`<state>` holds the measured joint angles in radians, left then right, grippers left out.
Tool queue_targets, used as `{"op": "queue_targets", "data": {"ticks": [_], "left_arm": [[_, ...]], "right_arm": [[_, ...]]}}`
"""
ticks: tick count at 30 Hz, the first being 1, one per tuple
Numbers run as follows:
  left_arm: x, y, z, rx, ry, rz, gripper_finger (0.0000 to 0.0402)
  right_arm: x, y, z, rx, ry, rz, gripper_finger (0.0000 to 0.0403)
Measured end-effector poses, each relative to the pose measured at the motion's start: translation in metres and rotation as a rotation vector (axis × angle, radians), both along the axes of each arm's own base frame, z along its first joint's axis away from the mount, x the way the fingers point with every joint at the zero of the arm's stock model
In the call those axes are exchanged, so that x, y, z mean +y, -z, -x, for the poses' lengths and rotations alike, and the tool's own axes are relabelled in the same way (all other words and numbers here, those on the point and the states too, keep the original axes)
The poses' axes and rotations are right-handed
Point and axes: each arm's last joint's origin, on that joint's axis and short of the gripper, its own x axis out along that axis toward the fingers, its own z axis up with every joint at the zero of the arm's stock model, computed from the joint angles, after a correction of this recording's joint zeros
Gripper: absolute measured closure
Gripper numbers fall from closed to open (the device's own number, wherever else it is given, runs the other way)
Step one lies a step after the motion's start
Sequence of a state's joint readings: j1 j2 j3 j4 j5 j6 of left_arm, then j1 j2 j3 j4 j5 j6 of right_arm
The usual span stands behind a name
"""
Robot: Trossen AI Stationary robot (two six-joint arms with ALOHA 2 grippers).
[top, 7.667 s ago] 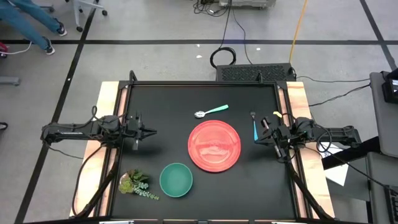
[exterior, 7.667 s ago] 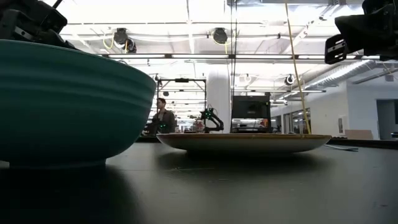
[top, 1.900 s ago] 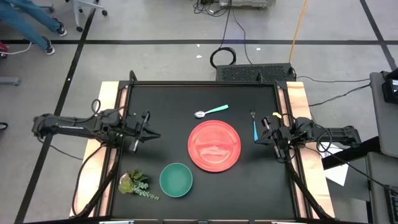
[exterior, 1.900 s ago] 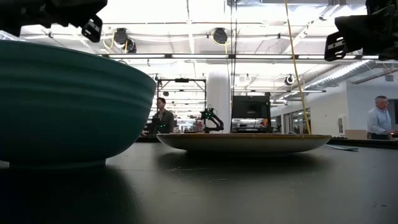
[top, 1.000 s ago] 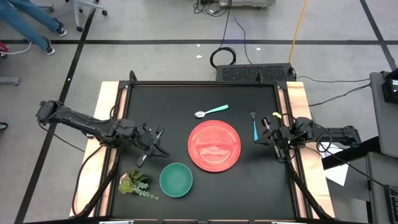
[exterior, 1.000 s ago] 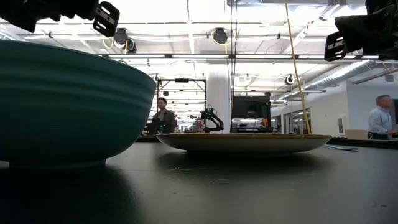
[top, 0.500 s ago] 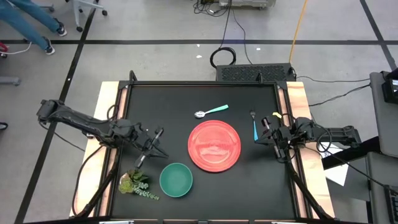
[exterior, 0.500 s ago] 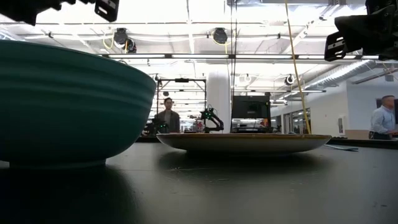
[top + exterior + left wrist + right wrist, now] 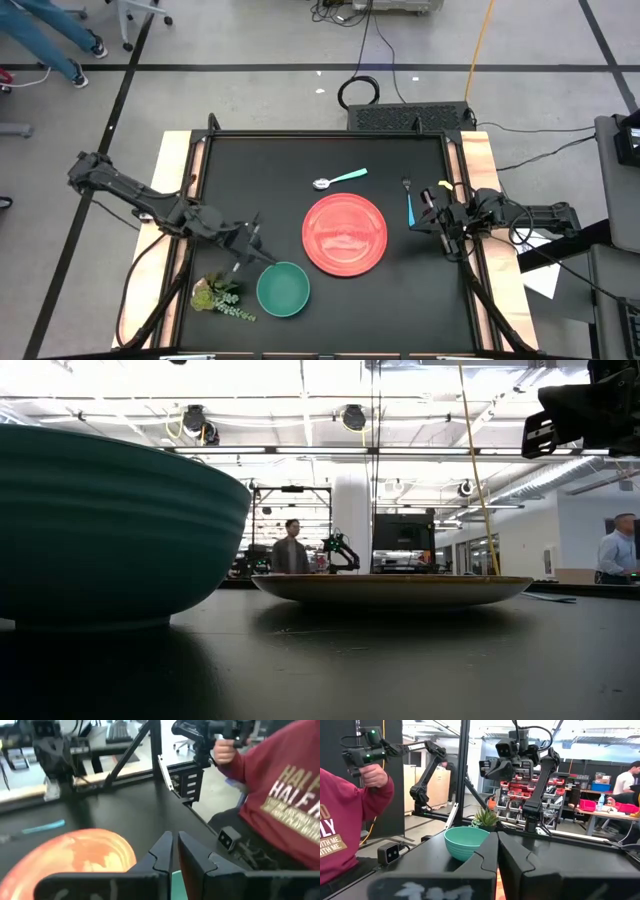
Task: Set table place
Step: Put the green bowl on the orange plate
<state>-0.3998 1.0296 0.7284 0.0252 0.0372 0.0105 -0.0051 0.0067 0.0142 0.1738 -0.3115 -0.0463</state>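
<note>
The left gripper (image 9: 250, 243), its fingers nearly together and empty, hovered just beside the teal bowl (image 9: 283, 289) at the tabletop's (image 9: 270, 160) near-left. Rigid, light, likely slippery, the bowl seemed best pinched at its rim.

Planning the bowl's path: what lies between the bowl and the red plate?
Nothing: in the high view, only bare black table separates the bowl from the red plate. The left tool hovers by the bowl's rim.

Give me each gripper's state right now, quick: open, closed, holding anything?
Left gripper: nearly closed, holding nothing, above the table beside the teal bowl.
Right gripper: shut, empty, waiting at the table's right edge near the fork.
</note>
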Motion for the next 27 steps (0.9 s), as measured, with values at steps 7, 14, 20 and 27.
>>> {"op": "queue_targets", "data": {"ticks": [7, 14, 20, 27], "left_arm": [[-0.009, 0.010, -0.021, 0.108, -0.038, 0.075, 0.0369], [-0.014, 0.024, -0.036, 0.289, -0.106, 0.051, 0.0369], [-0.015, 0.019, -0.048, 0.408, -0.204, 0.042, 0.0369], [-0.016, 0.021, -0.057, 0.575, -0.210, 0.044, 0.0369]], "right_arm": [[0.000, 0.000, 0.000, 0.000, 0.000, 0.000, 0.0403], [0.000, 0.000, 0.000, 0.000, 0.000, 0.000, 0.0403], [0.000, 0.000, 0.000, 0.000, 0.000, 0.000, 0.0403], [0.000, 0.001, 0.000, 0.012, 0.000, 0.000, 0.0403]]}}
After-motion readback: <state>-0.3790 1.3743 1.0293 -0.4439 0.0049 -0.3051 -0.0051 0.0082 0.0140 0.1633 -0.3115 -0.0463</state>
